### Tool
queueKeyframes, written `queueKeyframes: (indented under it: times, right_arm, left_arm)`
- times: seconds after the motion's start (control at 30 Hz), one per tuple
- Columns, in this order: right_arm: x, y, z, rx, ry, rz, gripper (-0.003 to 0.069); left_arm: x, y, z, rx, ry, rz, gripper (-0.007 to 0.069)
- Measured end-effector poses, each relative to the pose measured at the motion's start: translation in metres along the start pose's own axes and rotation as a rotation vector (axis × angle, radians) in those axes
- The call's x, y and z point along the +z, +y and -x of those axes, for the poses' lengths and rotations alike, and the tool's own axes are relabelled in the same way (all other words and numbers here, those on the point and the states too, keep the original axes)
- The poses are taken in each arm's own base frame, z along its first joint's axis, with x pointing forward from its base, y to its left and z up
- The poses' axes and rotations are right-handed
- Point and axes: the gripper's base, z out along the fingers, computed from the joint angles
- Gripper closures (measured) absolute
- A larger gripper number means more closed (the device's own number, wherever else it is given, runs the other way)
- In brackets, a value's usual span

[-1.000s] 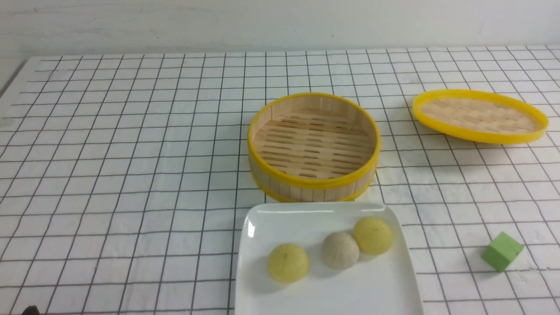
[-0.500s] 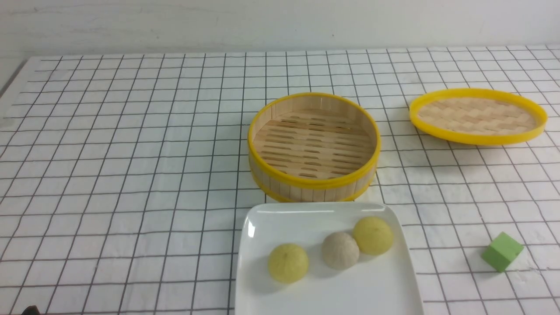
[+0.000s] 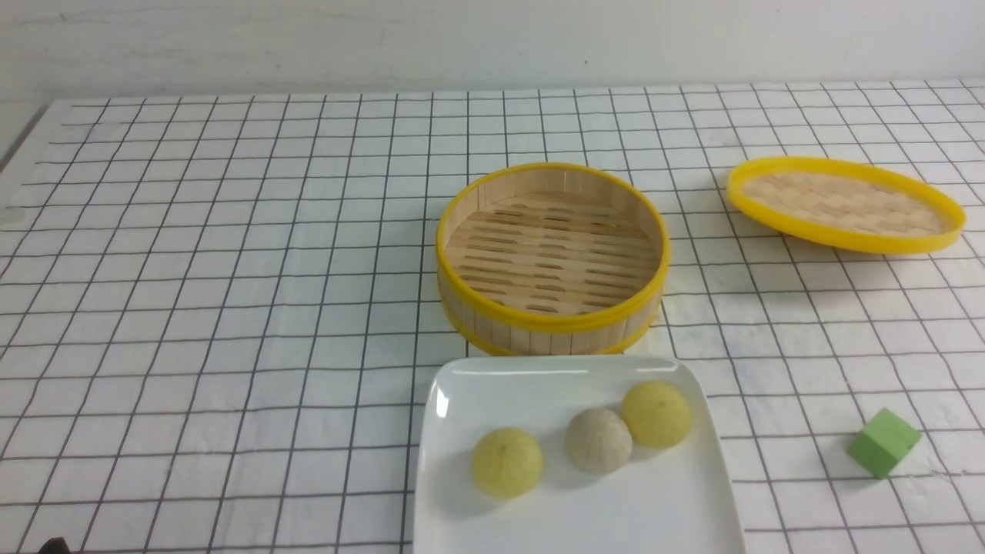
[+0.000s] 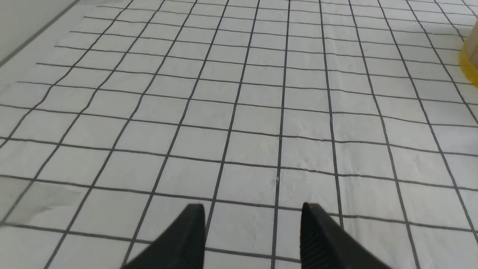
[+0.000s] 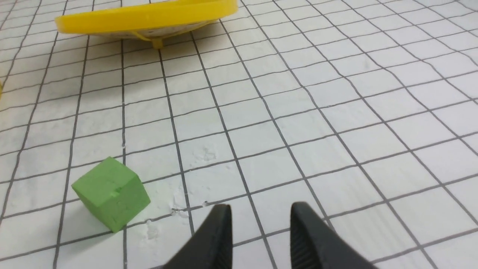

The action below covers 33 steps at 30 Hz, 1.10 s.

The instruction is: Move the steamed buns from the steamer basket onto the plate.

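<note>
Three steamed buns lie on the white plate (image 3: 531, 385) near the table's front edge: a pale yellow one (image 3: 506, 462), a beige one (image 3: 599, 440) and another yellow one (image 3: 656, 414). Just behind the plate stands the steamer basket (image 3: 539, 335), its slatted floor bare. Neither gripper shows in the front view. In the left wrist view my left gripper (image 4: 253, 209) hangs open over bare cloth, and a sliver of the basket (image 4: 471, 59) shows at the edge. My right gripper (image 5: 261, 208) is open with nothing between its fingers, close to the green cube (image 5: 112, 192).
The shallow yellow-rimmed woven lid (image 3: 845, 204) lies upside down and slightly tilted at the back right; the right wrist view shows this lid (image 5: 145, 16) too. The green cube (image 3: 883, 442) sits right of the plate. A white grid-patterned cloth covers the table.
The lid has rocked slightly, shifting a little left and then back. Buns, plate, basket and cube have not moved.
</note>
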Motion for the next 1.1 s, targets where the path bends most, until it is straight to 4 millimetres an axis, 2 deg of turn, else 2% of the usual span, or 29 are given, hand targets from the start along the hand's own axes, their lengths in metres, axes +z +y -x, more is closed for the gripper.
queueKeyframes:
  times: [0.6, 1.1]
  right_arm:
    - [-0.0001, 0.0031, -0.0004, -0.041, 0.004, 0.034, 0.0419]
    - [-0.0001, 0.0045, -0.0006, 0.011, 0.007, 0.049, 0.0419]
  left_arm:
    - [0.0, 0.0, 0.0, 0.0, 0.0, 0.0, 0.0254]
    - [-0.0001, 0.0, 0.0003, 0.0, -0.001, 0.0, 0.0254]
